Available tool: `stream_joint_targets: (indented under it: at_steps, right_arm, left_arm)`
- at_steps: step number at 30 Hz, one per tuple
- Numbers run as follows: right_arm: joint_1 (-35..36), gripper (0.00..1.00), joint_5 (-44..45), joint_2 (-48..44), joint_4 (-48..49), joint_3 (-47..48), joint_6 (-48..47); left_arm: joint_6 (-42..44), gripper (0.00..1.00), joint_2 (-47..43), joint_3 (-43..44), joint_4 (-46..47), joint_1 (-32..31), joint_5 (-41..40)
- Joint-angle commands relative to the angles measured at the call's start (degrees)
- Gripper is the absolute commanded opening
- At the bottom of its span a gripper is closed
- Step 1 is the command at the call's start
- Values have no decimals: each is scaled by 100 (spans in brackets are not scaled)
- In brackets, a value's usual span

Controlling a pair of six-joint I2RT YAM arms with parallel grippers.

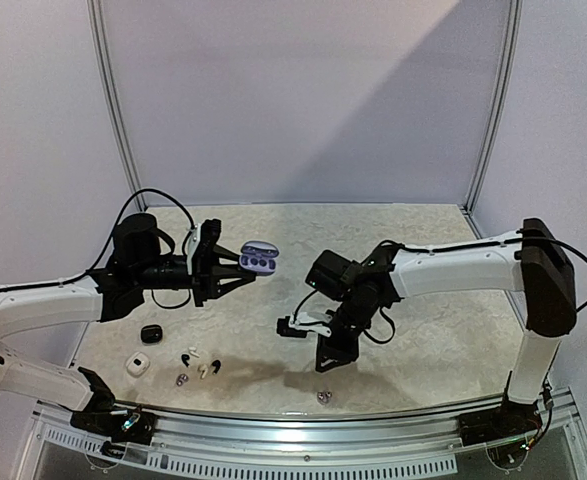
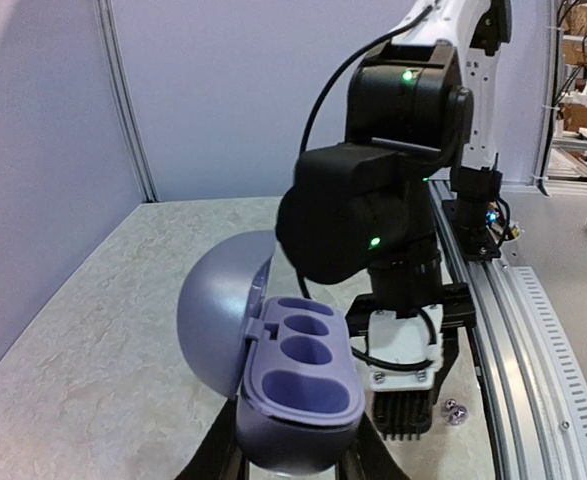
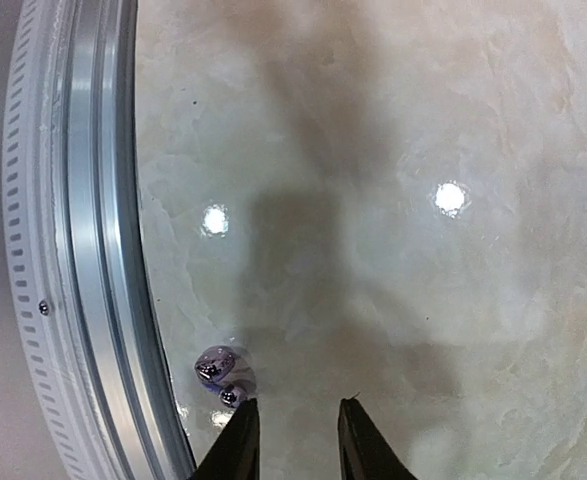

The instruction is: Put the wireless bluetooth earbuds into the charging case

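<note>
My left gripper (image 1: 245, 266) (image 2: 291, 466) is shut on the lavender charging case (image 1: 260, 262) (image 2: 299, 372) and holds it above the table. The case's lid (image 2: 213, 318) is swung open and its wells look empty. One lavender earbud (image 1: 323, 397) (image 3: 218, 369) (image 2: 455, 410) lies on the table near the front rail. My right gripper (image 1: 327, 360) (image 3: 293, 412) hangs over the table just beside that earbud, which sits left of the left fingertip (image 3: 241, 420). The jaws are open with only bare table between them.
A black case (image 1: 150, 334) and a white case (image 1: 137, 365) sit front left, with a few small earbuds (image 1: 199, 364) scattered beside them. A metal rail (image 3: 83, 250) runs along the table's near edge, close to the lavender earbud.
</note>
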Motion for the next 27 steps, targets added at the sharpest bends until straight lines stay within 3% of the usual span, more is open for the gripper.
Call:
stream_joint_targets:
  at_steps: [1, 6, 12, 27]
  right_arm:
    - [641, 31, 654, -517, 359, -633, 224]
    - [1164, 31, 1259, -1134, 1173, -1542, 820]
    - [1481, 31, 2044, -1168, 1685, -1816, 1119]
    - [1499, 28, 2260, -1005, 2022, -1977, 928]
  left_arm:
    - [80, 0, -171, -86, -123, -75, -65]
    - [21, 0, -157, -138, -16, -75, -51]
    - [7, 0, -131, -154, 49, -109, -5]
    - [279, 0, -213, -211, -12, -145, 4]
